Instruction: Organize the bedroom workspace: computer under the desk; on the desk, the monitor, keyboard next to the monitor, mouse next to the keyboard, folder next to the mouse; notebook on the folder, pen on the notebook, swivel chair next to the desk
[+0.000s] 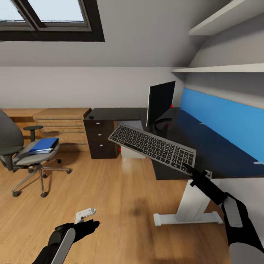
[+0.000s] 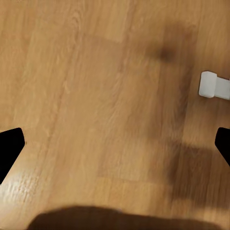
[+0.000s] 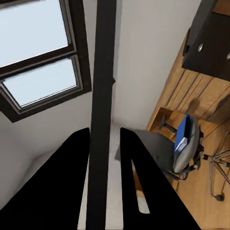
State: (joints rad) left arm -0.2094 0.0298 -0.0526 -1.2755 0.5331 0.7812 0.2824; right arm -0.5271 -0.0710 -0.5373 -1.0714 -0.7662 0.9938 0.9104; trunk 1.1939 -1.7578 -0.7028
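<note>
The right gripper point(image 1: 191, 172) holds the keyboard point(image 1: 152, 146) by one end, tilted in the air over the desk point(image 1: 205, 146) edge, near the monitor point(image 1: 160, 102). The folder point(image 1: 44, 144) lies on the swivel chair point(image 1: 22, 154). The left gripper point(image 1: 90, 224) hangs low over the floor point(image 1: 121, 205).

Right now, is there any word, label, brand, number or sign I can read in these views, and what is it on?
None can be read.
Keyboard, held in the right claw: pale marks on the keys, too small and blurred to read.
Monitor: black screen, no text or logo seen.
Blue folder on the swivel chair: no visible label.
Drawer unit of the desk: round knobs, no writing.
</note>
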